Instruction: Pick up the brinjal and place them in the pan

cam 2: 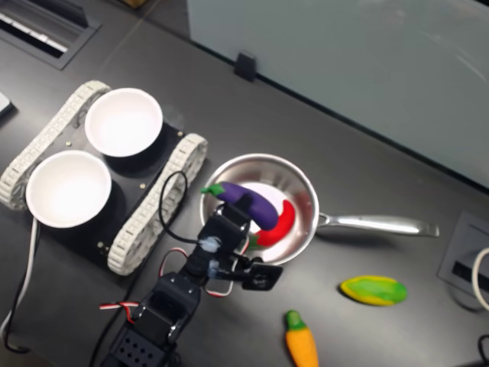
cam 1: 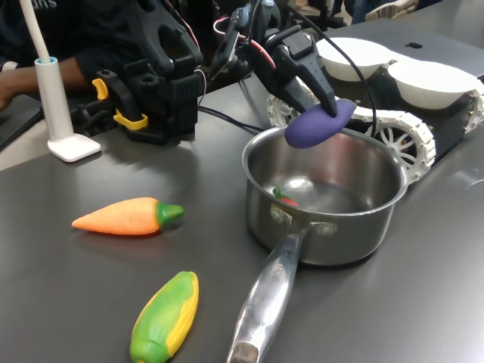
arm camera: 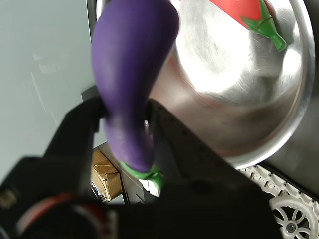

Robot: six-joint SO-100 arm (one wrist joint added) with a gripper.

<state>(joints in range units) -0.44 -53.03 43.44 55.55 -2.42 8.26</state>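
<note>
Here the brinjal (cam 1: 321,125) hung over the far rim of the pan (cam 1: 325,227), held in the air by the gripper (arm camera: 127,132). The jaws were opening around its middle, one black finger on each side, as the wrist view showed. In the second exterior view the brinjal (cam 2: 246,202) lay across the pan's (cam 2: 302,229) left half, with its cap (cam 2: 212,189) over the rim and its fat end over the bowl.

It looked like a light, hollow plastic toy: stiff, smooth and glossy, so probably slippery in the grip. The narrow neck by the cap seemed the best hold, since the jaws could close well round it; the bulbous end would likely slide out. Held near its middle, it might also swing or twist.

A red chilli (cam 2: 279,224) with a green stem already lay in the pan. On the table in the first exterior view a carrot (cam 1: 125,216) and a corn cob (cam 1: 166,316) lay to the left of the pan and nearer, well apart from it. Beyond the pan stood a tracked vehicle (cam 2: 157,206) carrying two white bowls (cam 2: 122,121). A person's arm (cam 1: 64,76) rested at the far left.
</note>
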